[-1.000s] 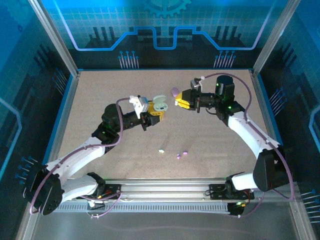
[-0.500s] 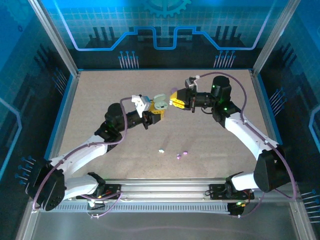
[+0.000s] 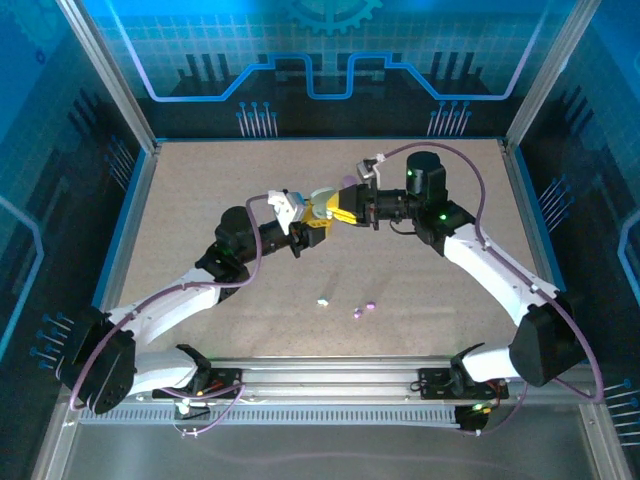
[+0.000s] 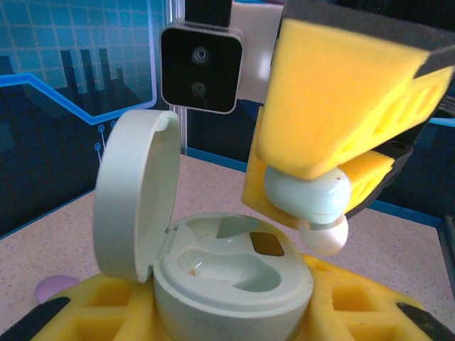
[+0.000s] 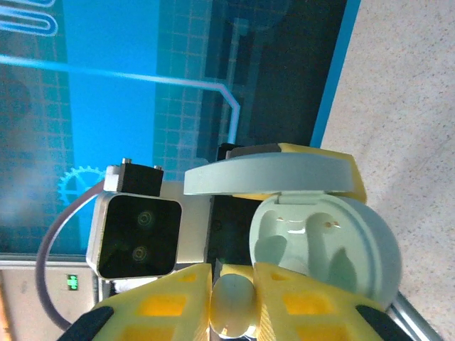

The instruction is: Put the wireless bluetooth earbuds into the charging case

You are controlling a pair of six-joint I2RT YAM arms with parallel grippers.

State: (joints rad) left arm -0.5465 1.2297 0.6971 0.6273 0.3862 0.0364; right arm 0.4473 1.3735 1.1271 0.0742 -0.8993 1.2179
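The table is a flat, speckled beige board with a blue rim; blue walls printed with circuit-like lines stand around it, held by plain metal posts.

Over the middle of the table the two arms meet; the left gripper is clamped on the base of a pale mint case, smooth, glossy and oval, with two moulded hollows in its open top; its rounded lid is swung back on the hinge and stands nearly upright on the side away from the other arm.

The right gripper is pinched on an earbud, its blocky yellow pads pressing it from both sides; the earbud is a small smooth pebble, mint in the body with a whitish rounded tip; its long axis slants, tip downward toward the case; it hangs close above the open base on the side opposite the lid, not seated in a hollow.

Three loose earbuds lie on the table nearer the arm bases, well apart from the case: a white one and two purple.
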